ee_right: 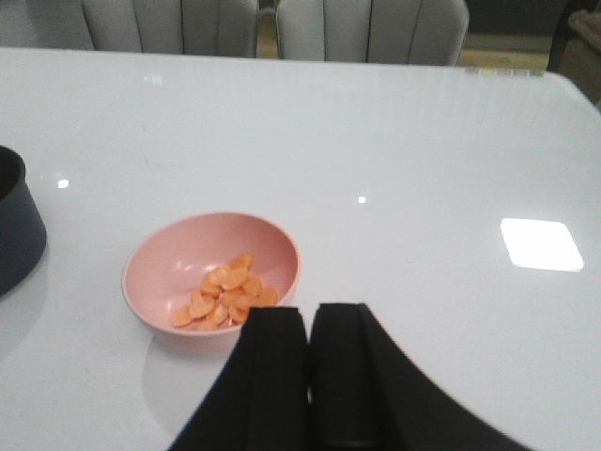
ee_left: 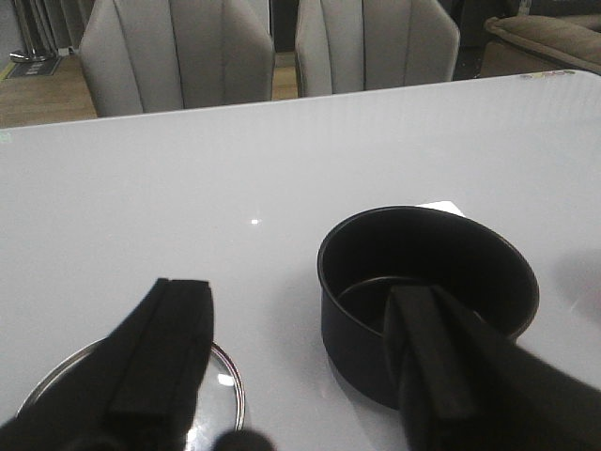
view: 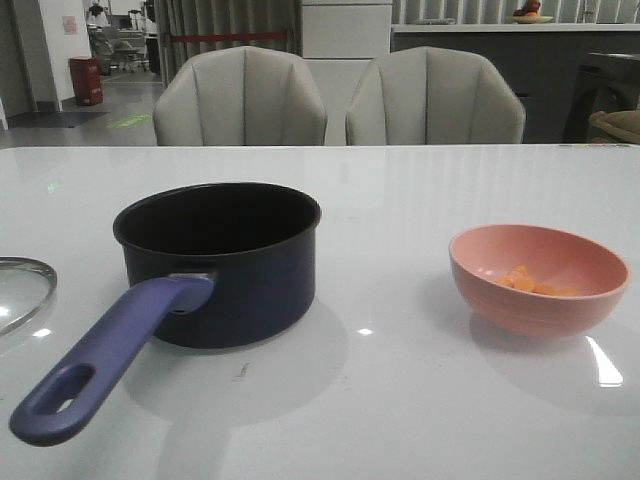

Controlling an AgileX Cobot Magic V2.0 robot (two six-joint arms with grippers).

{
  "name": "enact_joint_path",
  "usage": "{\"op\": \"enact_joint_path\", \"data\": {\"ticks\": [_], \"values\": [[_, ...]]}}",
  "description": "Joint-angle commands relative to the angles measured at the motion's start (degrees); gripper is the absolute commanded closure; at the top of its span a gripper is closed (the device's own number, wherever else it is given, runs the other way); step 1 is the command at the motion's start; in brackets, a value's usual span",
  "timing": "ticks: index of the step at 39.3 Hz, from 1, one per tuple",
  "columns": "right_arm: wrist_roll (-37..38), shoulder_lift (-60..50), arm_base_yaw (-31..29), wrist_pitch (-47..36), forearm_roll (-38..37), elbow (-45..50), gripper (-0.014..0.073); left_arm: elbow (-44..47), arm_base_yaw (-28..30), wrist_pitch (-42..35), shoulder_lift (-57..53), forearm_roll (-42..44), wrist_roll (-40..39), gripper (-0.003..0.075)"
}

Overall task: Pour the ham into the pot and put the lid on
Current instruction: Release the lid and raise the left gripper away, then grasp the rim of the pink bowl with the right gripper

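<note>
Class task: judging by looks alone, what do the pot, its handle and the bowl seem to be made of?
Pot: probably coated metal, with dark matte walls and a thin rim. Handle: likely plastic, smooth blue-purple and moulded with a slot. Bowl: plastic or ceramic, I cannot tell which; even pink with a soft sheen.

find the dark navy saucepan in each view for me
Front view: the dark navy round saucepan stands left of centre, its blue-purple handle toward the camera.
Left wrist view: lower right, partly behind a gripper finger.
Right wrist view: only its edge at the left border.
Shared landmark: the grey chairs.
</note>
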Motion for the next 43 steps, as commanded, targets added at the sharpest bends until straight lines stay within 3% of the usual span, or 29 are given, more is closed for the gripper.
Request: {"op": "enact_joint_path", "data": {"ticks": [1, 13, 15, 21, 23, 32, 43], "values": [[0.0, 2.1, 0.0, -2.7, 0.5, -2.1, 0.0445, -1.7, -0.4, -5.0, 0.3, 0.0, 0.1, 0.0283], [0.0, 4.4, 0.1, -3.6, 6.6, -2.3, 0.0429, -1.7, -0.4, -4.7, 0.3, 0.0, 0.1, 0.0283], [0.0, 5.6, 0.1, -4.2, 6.6, -2.4, 0.0389, -1.7, -0.4, -4.7, 0.3, 0.0, 0.1, 0.0283], [0.0, 13.2, 0.1, -3.4, 6.6, -4.7, 0.0123, -1.7, -0.4, -4.9, 0.3, 0.0, 0.1, 0.0283], [0.0, 17.0, 0.1, -2.4, 6.6, -6.3, 0.0076, -1.7, -0.4, -4.9, 0.3, 0.0, 0.1, 0.0283], [0.0, 37.7, 0.0, 1.0, 8.9, -18.1, 0.0092, -1.7, -0.4, -5.0, 0.3, 0.0, 0.1, 0.0283], [-0.6, 61.7, -0.1, 14.7, 9.0, -38.9, 0.0092, -1.7, -0.4, -5.1, 0.3, 0.0, 0.1, 0.0283]]}}
